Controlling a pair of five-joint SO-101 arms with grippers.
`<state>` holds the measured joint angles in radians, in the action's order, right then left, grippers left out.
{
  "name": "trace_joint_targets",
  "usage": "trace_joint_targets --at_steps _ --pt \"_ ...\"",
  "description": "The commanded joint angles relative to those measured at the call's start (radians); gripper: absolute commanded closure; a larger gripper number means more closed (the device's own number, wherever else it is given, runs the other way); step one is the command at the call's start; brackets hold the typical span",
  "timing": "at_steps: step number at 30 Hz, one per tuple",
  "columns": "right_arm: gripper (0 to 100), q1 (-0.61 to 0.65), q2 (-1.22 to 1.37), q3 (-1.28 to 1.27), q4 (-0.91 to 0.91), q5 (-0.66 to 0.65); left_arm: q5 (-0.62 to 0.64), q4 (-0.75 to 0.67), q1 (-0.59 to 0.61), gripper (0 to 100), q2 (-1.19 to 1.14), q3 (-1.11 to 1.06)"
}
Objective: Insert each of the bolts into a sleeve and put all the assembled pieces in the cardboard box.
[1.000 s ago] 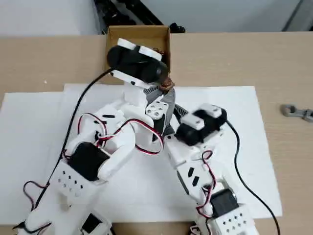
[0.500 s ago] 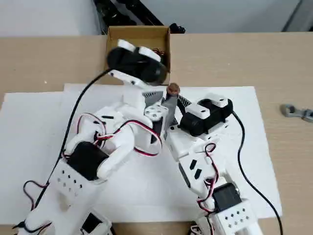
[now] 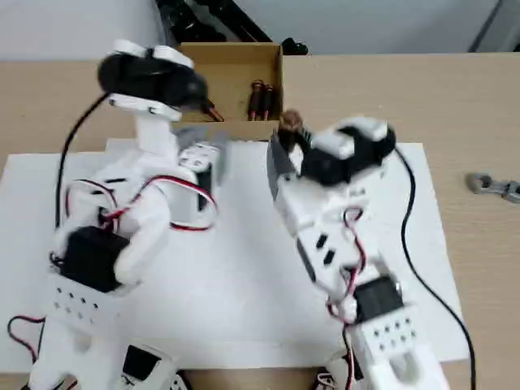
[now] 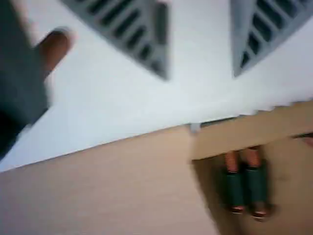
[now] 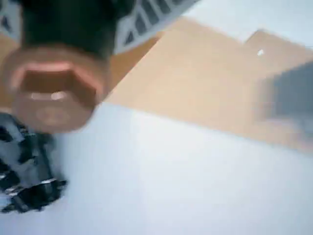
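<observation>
The left gripper [image 3: 207, 140] is seen with its grey fingers [image 4: 146, 44] spread wide apart and nothing held between them. It is placed above the far edge of the white sheet [image 3: 244, 268], just on the near side of the cardboard box [image 3: 231, 55]. Two assembled pieces [image 3: 260, 99] are laid side by side inside the box, close to its right wall. The right gripper [image 3: 286, 136] is clamped on a dark sleeve [image 5: 68, 22] with a copper bolt [image 5: 54, 88] seated in it. This piece is held just outside the box's near right corner. A wrench [image 3: 491, 185] is left on the bare table [image 3: 406, 89], well apart to the right.
</observation>
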<state>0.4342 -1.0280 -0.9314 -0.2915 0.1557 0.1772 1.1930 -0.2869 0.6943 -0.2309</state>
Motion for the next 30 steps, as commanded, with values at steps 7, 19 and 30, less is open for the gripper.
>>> trace_joint_targets --at_steps 7,19,30 --pt "99.6 -0.03 0.479 0.465 0.016 -0.005 -0.155 0.123 0.146 99 0.011 0.038" --pt "99.6 -0.067 1.109 0.925 0.165 -0.005 -0.158 0.247 0.239 99 0.009 0.035" --pt "99.6 -0.071 1.572 1.218 0.165 -0.011 -0.155 0.241 0.235 99 0.009 -0.065"
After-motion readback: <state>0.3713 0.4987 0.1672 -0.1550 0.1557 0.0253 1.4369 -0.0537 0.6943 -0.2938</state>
